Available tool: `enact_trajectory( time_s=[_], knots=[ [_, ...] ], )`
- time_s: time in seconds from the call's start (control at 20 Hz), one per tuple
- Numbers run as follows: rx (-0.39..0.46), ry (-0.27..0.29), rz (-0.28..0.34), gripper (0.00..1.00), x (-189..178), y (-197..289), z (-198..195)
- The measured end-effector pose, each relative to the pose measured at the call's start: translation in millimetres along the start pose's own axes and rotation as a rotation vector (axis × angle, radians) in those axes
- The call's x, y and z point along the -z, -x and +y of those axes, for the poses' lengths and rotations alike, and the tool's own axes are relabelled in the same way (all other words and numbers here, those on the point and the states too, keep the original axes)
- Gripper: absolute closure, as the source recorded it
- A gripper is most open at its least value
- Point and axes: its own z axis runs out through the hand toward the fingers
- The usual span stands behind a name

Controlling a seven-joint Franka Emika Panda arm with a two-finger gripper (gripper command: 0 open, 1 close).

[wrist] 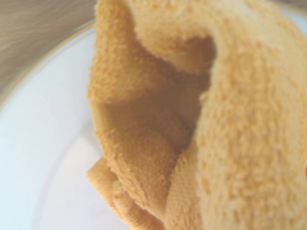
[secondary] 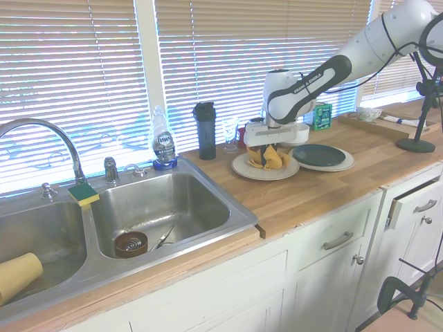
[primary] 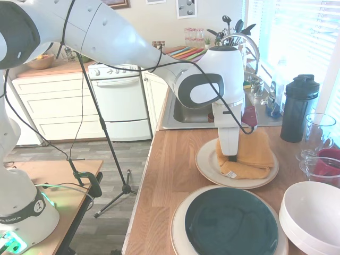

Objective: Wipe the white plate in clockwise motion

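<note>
The white plate (primary: 208,162) is sitting on the wooden counter (primary: 170,175) in my first exterior view, between the sink (primary: 183,114) behind it and a larger white plate carrying a dark plate (primary: 231,223) in front. An orange cloth (primary: 249,156) is lying bunched across most of the white plate, and I am seeing the gripper (primary: 231,157) pointing straight down into the cloth's near fold, with the fabric pressing against its fingers; I cannot tell from here how wide they are standing, though they are looking narrow and appear to be pinching the cloth. A deep white bowl (primary: 313,215) is resting at the counter's right, with a dark shaker bottle (primary: 298,109) and clear cups (primary: 319,133) standing by the window. In my second exterior view the plate (secondary: 246,168) is lying just beside the dark plate (secondary: 320,155), and the gripper (secondary: 268,158) is reaching down among raised folds of the cloth (secondary: 273,160), which are hiding the fingertips. A dish soap bottle (secondary: 163,142) is standing at the sink's back edge. In my wrist view, which is blurring at close range, the cloth (wrist: 192,120) is filling most of the frame in thick folds, and the plate (wrist: 43,143) with its thin tan rim line is showing beneath it.
</note>
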Motion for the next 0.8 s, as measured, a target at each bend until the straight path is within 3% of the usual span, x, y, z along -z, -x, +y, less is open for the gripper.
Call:
enact_trajectory(
  time_s=[0.4, 0.8],
  knots=[
    [0.003, 0.069, 0.005, 1.00, 9.5, 3.0, 39.5],
    [0.050, 0.088, -0.024, 1.00, 20.2, 53.8, 63.1]
  ],
)
